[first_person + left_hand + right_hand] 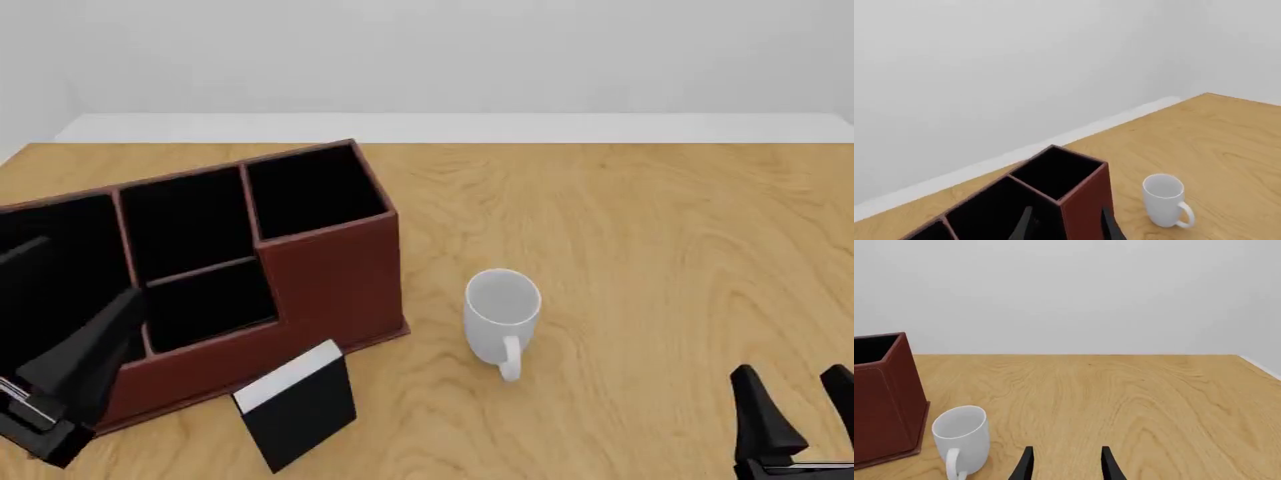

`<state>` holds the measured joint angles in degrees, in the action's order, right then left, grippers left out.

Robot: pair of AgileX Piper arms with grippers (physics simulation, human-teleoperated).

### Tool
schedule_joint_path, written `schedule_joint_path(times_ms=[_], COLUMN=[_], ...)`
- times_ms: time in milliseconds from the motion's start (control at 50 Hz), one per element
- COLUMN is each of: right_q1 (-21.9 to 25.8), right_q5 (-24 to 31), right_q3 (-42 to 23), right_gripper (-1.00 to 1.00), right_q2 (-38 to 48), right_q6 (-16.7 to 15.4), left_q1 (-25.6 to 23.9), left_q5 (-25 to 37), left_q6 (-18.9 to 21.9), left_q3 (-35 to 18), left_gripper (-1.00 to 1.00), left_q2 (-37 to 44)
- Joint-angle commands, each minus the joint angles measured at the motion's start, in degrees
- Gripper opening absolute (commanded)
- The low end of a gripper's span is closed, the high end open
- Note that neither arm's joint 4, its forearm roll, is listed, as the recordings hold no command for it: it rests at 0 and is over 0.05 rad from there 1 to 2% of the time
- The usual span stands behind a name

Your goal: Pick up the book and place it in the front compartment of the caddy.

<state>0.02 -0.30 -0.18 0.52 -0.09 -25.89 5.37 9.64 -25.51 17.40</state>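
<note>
Front view: the book point(299, 405), black cover with a white strip of page edges along its upper edge, stands on edge on the wooden table point(641, 230) just in front of the caddy point(327, 270), near the caddy's stepped front wall. Whether the book touches the wall cannot be told. It sits skewed to the table edge. Nothing grips it.

The caddy is reddish-brown with black-lined compartments: 3 in the back row and a lower 1 in front. It stands at the left half of the table, turned at an angle.

A white mug point(502, 312) stands upright to the right of the caddy, apart from it, handle pointing toward the camera.

Left gripper point(67, 365): low at the left, over the caddy's near left corner. In the left wrist view its 2 jaws point(1064, 227) are spread, 1 tip over a compartment and 1 outside the caddy wall; nothing is held.

Right gripper point(801, 405): at the lower right, well apart from the mug and the book. Jaws spread with bare table between them, confirmed in the right wrist view point(1064, 465); holding nothing.
</note>
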Motion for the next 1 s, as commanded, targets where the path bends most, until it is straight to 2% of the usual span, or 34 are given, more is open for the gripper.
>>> schedule_joint_path(times_ms=[20, 40, 60, 80, 100, 120, 140, 160, 180, 200, 240, 280, 300, 360, 380, 400, 420, 480, 540, 560, 580, 600, 640, 760, 840, 860, 880, 900, 940, 960, 1000], right_q1=[0.00, 0.02, 0.00, -0.02, -0.01, 0.01, 0.02, 0.00, -0.01, -0.01, 0.01, -0.01, 0.00, -0.01, -0.01, 0.00, 0.01, 0.00, 0.00, 0.00, 0.01, 0.02, 0.00, 0.01, 0.00, 0.01, 0.00, -0.01, 0.00, 0.01, 0.00], right_q5=[0.11, 0.05, 0.10, 0.06, 0.06, 0.09, 0.10, 0.11, 0.07, 0.02, 0.04, 0.06, 0.07, 0.00, -0.06, -0.09, -0.06, -0.09, 0.02, 0.03, 0.04, 0.07, 0.11, 0.04, -0.02, -0.07, -0.19, -0.22, -0.24, -0.32, -0.30], right_q3=[-0.03, 0.00, -0.01, 0.00, -0.01, -0.02, -0.02, -0.02, 0.00, 0.03, -0.01, -0.01, -0.03, -0.02, 0.01, 0.03, 0.03, 0.03, 0.01, 0.02, 0.01, -0.01, -0.02, -0.03, -0.04, -0.01, 0.03, 0.04, 0.02, 0.05, 0.00], right_gripper=[1.00, 1.00, 1.00, 1.00, 1.00, 1.00, 1.00, 1.00, 1.00, 1.00, 1.00, 1.00, 1.00, 1.00, 1.00, 1.00, 1.00, 1.00, 1.00, 1.00, 1.00, 1.00, 1.00, 1.00, 1.00, 1.00, 1.00, 1.00, 1.00, 1.00, 1.00], right_q2=[-0.05, -0.13, -0.12, 0.02, 0.01, -0.11, -0.16, -0.11, 0.00, 0.01, -0.11, 0.02, 0.01, 0.06, 0.11, 0.04, -0.02, 0.06, -0.01, -0.01, -0.06, -0.12, -0.04, -0.06, 0.05, 0.03, 0.14, 0.21, 0.20, 0.24, 0.33], right_q6=[0.06, -0.17, -0.05, 0.16, 0.12, -0.10, -0.19, -0.04, 0.14, 0.11, -0.16, 0.13, 0.07, 0.09, 0.11, -0.05, -0.13, -0.02, 0.03, 0.07, -0.02, -0.16, 0.09, -0.12, -0.03, -0.13, -0.05, 0.04, -0.05, -0.09, 0.04], left_q1=[-5.38, -8.35, -7.37, -8.67, -8.43, -5.81, -4.94, -3.38, -4.19, -9.18, -8.42, -9.27, -10.43, -11.27, -11.65, -12.59, -11.15, -13.38, -13.28, -11.84, -12.23, -11.27, -10.06, -8.23, -6.89, -7.17, -8.84, -7.24, -6.25, -6.40, -3.71], left_q5=[5.56, 7.31, 10.51, 14.08, 15.52, 16.12, 17.60, 16.44, 17.56, 20.78, 23.53, 24.89, 27.63, 30.17, 31.74, 32.22, 31.53, 33.97, 33.05, 33.12, 34.94, 34.57, 36.95, 38.13, 40.16, 41.00, 41.10, 40.97, 41.94, 43.25, 41.46], left_q6=[12.17, 10.06, 11.56, 10.35, 9.22, 10.55, 8.06, 9.34, 11.00, 15.81, 13.79, 16.25, 15.25, 16.81, 19.35, 19.15, 18.44, 20.11, 22.13, 22.65, 21.18, 21.79, 19.13, 20.22, 16.48, 16.45, 14.72, 15.44, 12.92, 10.32, 10.86], left_q3=[-15.66, -17.85, -20.78, -24.38, -26.85, -28.24, -30.70, -31.65, -32.80, -33.08, -36.86, -37.92, -40.19, -41.70, -40.71, -40.87, -41.47, -41.13, -39.68, -39.46, -40.14, -39.83, -41.74, -42.31, -46.29, -46.30, -46.95, -46.58, -47.54, -48.59, -48.20], left_gripper=[1.00, 1.00, 1.00, 1.00, 1.00, 1.00, 1.00, 1.00, 1.00, 1.00, 1.00, 1.00, 1.00, 1.00, 1.00, 1.00, 1.00, 1.00, 1.00, 1.00, 1.00, 1.00, 1.00, 1.00, 1.00, 1.00, 1.00, 1.00, 1.00, 1.00, 1.00], left_q2=[10.82, 11.70, 16.58, 20.22, 21.53, 23.23, 24.60, 23.15, 24.01, 26.62, 27.99, 28.96, 30.60, 32.10, 33.22, 33.13, 32.85, 34.08, 33.42, 33.90, 35.63, 35.97, 38.89, 42.23, 45.02, 45.79, 45.30, 45.91, 47.86, 49.49, 49.70])
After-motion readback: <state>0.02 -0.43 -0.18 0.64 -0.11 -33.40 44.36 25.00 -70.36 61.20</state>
